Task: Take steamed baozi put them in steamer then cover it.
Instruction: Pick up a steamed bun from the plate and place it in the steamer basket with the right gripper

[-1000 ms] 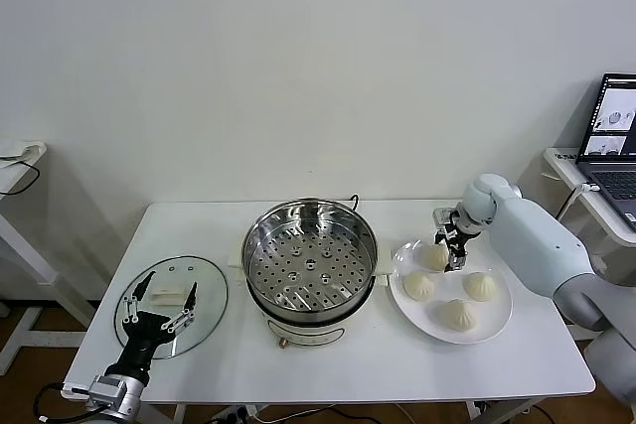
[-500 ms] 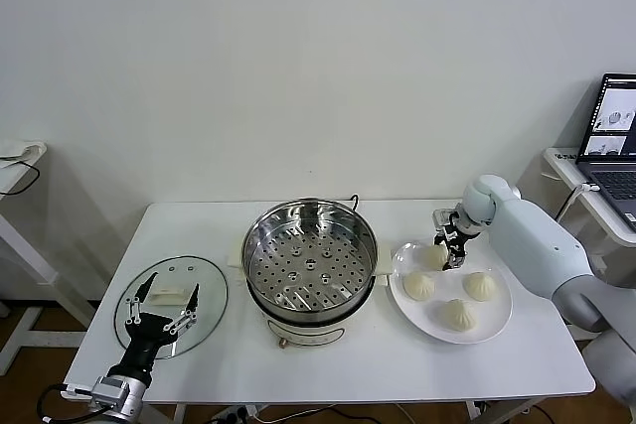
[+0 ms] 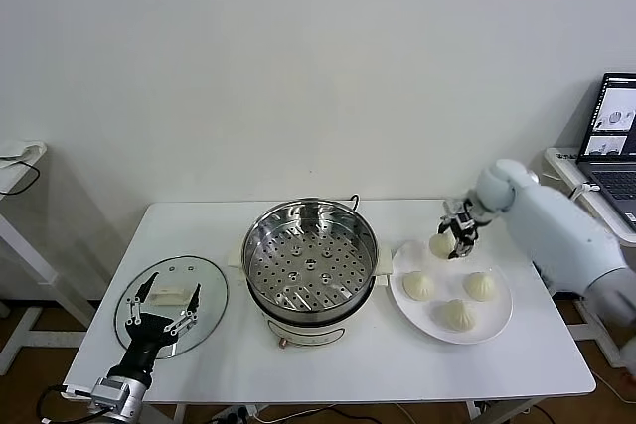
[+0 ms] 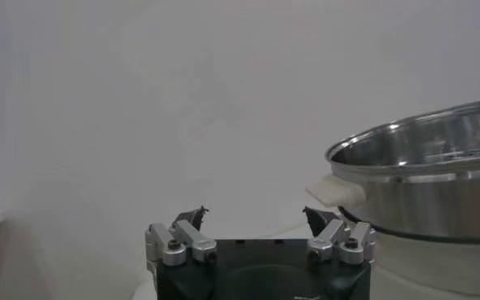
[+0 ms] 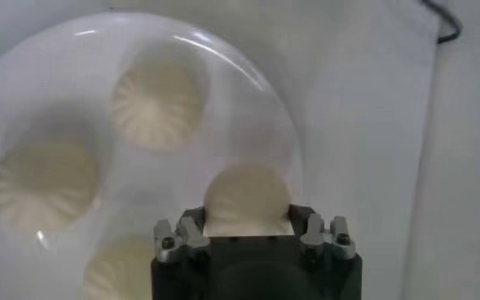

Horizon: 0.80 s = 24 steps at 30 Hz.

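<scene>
Right of centre, my right gripper (image 3: 449, 244) has lifted one baozi (image 3: 440, 244) off the plate (image 3: 497, 317) — fingers clamped on it; left gripper (image 3: 164, 310) open, idle — steamer (image 3: 310, 257) next.

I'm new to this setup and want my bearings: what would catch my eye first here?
The large shiny steel steamer at the table's centre, its perforated tray empty. To its right, the right gripper holds one cream-white baozi lifted above the flat white plate, where three more lie. The clear glass cover lies at the left, the open left gripper above it.
</scene>
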Available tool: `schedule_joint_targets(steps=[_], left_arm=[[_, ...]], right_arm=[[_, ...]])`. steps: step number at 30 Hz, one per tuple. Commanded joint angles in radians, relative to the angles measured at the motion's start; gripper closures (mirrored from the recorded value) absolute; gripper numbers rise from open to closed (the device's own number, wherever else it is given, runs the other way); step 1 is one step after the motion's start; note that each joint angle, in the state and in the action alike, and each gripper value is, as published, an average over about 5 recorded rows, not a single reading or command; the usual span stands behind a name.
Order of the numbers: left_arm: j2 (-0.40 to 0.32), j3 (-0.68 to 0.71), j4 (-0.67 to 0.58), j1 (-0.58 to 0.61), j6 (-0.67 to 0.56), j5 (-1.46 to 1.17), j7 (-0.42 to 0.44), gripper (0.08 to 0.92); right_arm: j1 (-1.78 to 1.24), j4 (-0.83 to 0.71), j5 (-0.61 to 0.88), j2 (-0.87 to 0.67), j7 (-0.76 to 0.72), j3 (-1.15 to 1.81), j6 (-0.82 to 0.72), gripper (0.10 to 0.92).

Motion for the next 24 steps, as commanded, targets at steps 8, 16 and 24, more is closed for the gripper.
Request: schedule_joint_targets(steps=[8, 16, 24], left_arm=[[0.005, -0.032, -0.010, 0.013, 0.001, 0.001, 0.001, 0.177], [0.008, -0.062, -0.009, 0.015, 0.000, -0.004, 0.007, 0.177], [0.013, -0.079, -0.011, 0.012, 0.004, -0.008, 0.008, 0.177]], right_arm=[[0.533, 0.331, 0.221, 0.056, -0.115, -0.424, 0.371, 0.355], [0.586, 0.309, 0.219, 0.270, -0.090, -0.501, 0.446, 0.355], [0.504, 0.245, 0.169, 0.384, -0.056, -0.503, 0.488, 0.355]])
